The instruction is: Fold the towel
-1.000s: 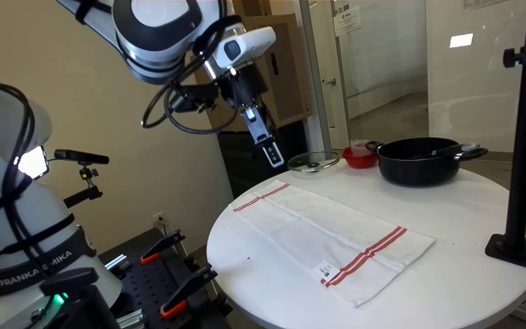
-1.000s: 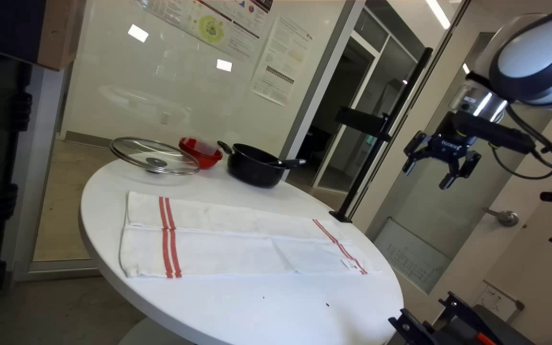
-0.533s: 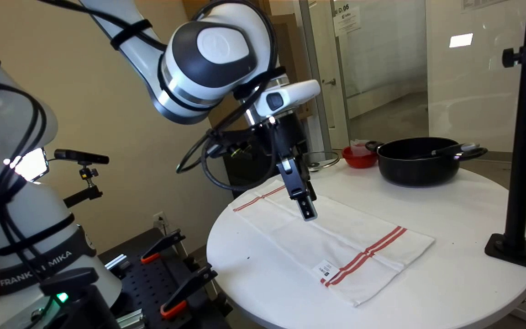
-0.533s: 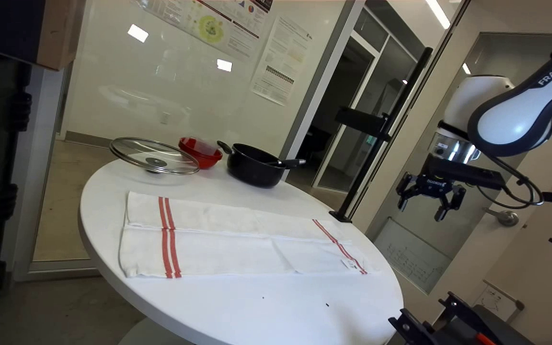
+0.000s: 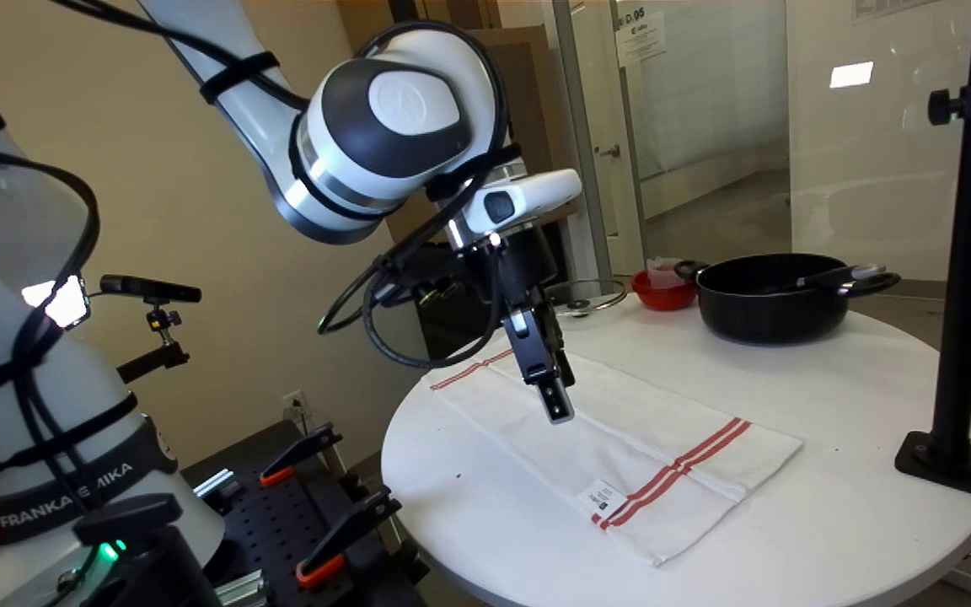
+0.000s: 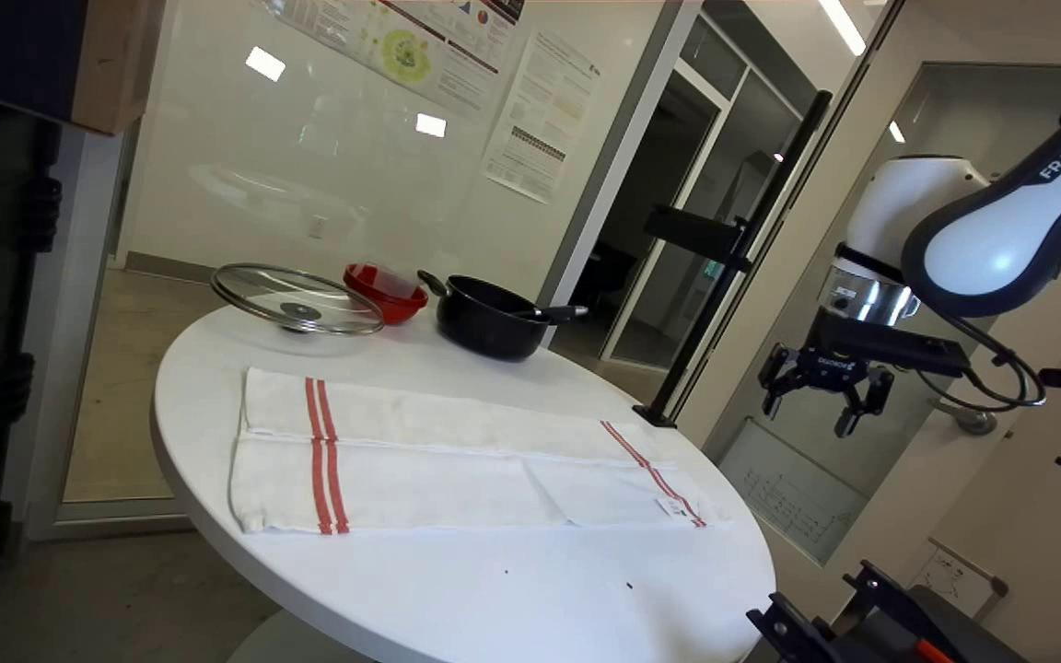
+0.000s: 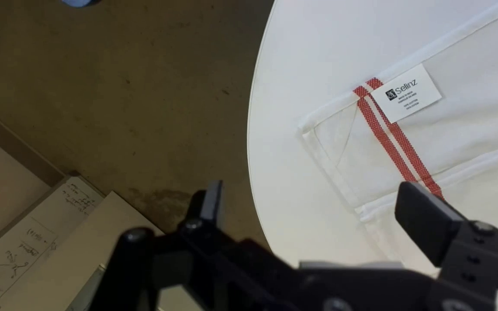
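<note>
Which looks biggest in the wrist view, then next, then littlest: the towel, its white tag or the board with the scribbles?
1. The towel, even cut off by the picture's edge
2. The board with scribbles, though it seems farther away
3. The white tag

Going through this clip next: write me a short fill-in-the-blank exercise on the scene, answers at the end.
1. The stripes on the towel are ____ in colour.
2. The pan beside the bowl is ____ in colour.
3. The gripper holds nothing, and its jaws stand ____.
4. In the wrist view, the largest word on the label reads "____".

Missing words: red; black; open; Selinz.
</note>
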Tool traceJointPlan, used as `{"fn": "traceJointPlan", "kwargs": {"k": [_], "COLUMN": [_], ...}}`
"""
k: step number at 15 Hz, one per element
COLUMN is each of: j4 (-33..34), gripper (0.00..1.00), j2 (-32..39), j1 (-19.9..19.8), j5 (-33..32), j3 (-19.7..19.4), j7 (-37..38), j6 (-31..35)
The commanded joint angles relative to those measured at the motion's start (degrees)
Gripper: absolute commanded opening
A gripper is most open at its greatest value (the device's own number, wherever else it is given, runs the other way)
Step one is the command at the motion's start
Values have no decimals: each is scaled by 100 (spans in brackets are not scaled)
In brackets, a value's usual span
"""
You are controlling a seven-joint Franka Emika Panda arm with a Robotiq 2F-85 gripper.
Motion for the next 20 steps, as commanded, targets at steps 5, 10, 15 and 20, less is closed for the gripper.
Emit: {"fn": "traceJointPlan", "kwargs": {"k": [5,10,15,20], "j4": [421,997,924,1194], "gripper": [100,100,100,100], "j2": [673,1763,1706,2028], "j1": [199,98,114,567], "j5": [-1580,-1487,-1549,-2490], "j3": [-366,-311,-319,-663], "j7": [1964,2312,2231,3157], "j6": [928,1066,931,1042]}}
